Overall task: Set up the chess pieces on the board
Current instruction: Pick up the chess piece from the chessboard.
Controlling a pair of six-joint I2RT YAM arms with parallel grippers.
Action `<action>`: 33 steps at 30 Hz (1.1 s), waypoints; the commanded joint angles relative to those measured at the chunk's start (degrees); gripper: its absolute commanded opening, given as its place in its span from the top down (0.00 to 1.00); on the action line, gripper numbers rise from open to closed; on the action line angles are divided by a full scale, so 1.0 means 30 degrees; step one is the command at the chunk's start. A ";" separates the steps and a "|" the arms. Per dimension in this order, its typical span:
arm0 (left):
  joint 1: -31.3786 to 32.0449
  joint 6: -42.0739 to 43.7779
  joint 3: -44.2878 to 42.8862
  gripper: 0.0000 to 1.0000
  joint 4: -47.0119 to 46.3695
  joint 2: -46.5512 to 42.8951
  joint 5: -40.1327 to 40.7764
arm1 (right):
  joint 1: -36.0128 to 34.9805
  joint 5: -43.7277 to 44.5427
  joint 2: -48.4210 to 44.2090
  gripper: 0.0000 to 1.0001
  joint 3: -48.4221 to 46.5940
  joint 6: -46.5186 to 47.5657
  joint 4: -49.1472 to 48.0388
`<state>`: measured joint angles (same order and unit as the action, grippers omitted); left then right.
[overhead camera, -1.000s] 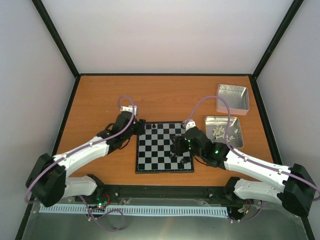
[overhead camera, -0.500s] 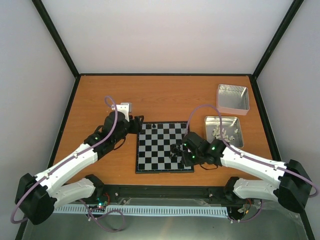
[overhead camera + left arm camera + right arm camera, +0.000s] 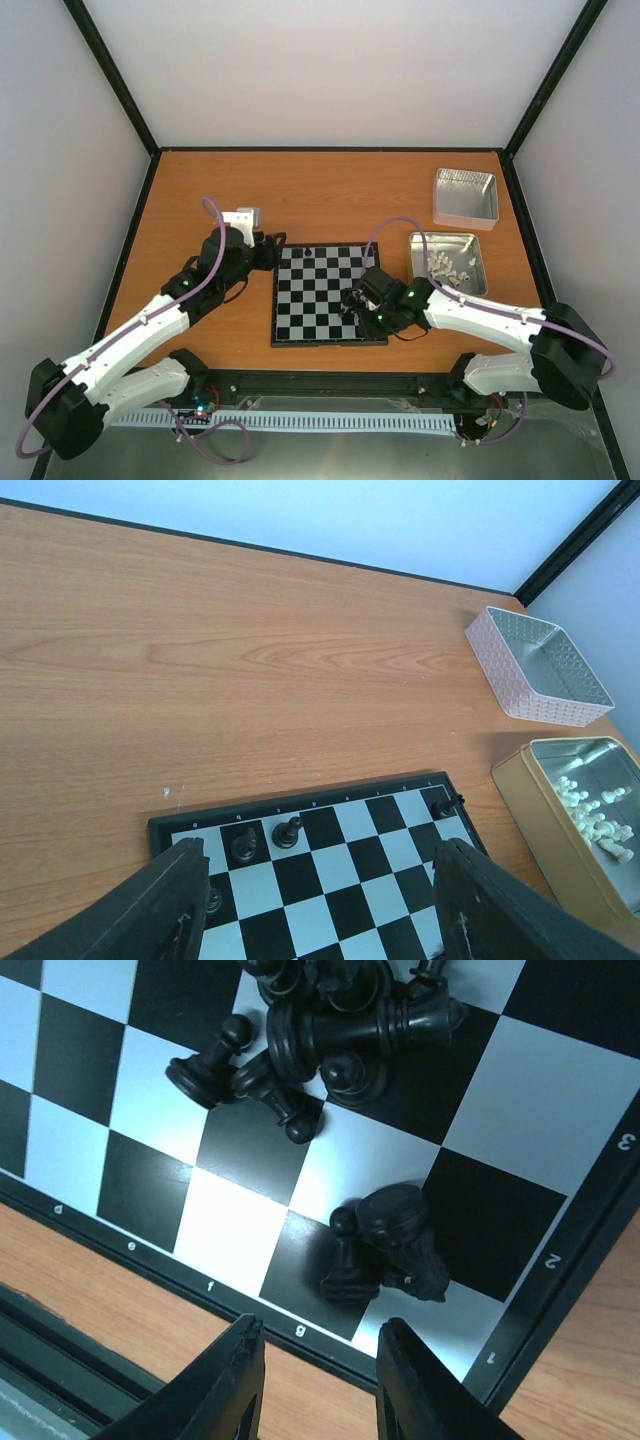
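The board [image 3: 328,293] lies mid-table between my arms. A few black chess pieces [image 3: 287,831] stand on its far row; another [image 3: 445,805] leans at the far right corner. A heap of black pieces [image 3: 330,1025] lies toppled on the board's near right part. A pawn and a knight [image 3: 385,1245] lie closer to the near edge. My left gripper [image 3: 279,246] is open and empty over the board's far left corner; its fingers [image 3: 180,905] frame the board [image 3: 340,880]. My right gripper [image 3: 315,1375] is open and empty just short of the pawn and knight.
A gold tin [image 3: 447,262] holding cream-white pieces sits right of the board, and an empty pink-sided tin [image 3: 465,196] sits behind it. Both also show in the left wrist view, the gold tin [image 3: 530,810] and the pink tin [image 3: 540,665]. Black frame rails edge the table.
My left wrist has risen a little, still at the board's far left corner. My right gripper has shifted toward the board's near right edge, close to the heap.
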<state>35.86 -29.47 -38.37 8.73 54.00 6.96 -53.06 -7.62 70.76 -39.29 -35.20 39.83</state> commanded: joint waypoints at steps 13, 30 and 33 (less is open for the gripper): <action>0.0147 -0.0078 0.0265 0.37 0.0139 -0.0464 0.0068 | -0.0185 0.0988 0.2738 0.70 -0.0478 0.0009 -0.1486; 0.0147 -0.0122 0.0401 0.37 0.0199 -0.0647 0.0215 | -0.0634 0.1004 0.2811 0.69 -0.0499 0.0747 -0.0247; 0.0147 -0.0138 0.0398 0.37 0.0139 -0.0625 0.0184 | -0.0749 0.1141 0.2910 0.70 -0.0506 0.0835 -0.0020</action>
<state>35.86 -29.50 -37.10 9.17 52.86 7.25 -54.52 -5.06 79.42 -41.63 -33.65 36.47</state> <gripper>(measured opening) 0.632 0.305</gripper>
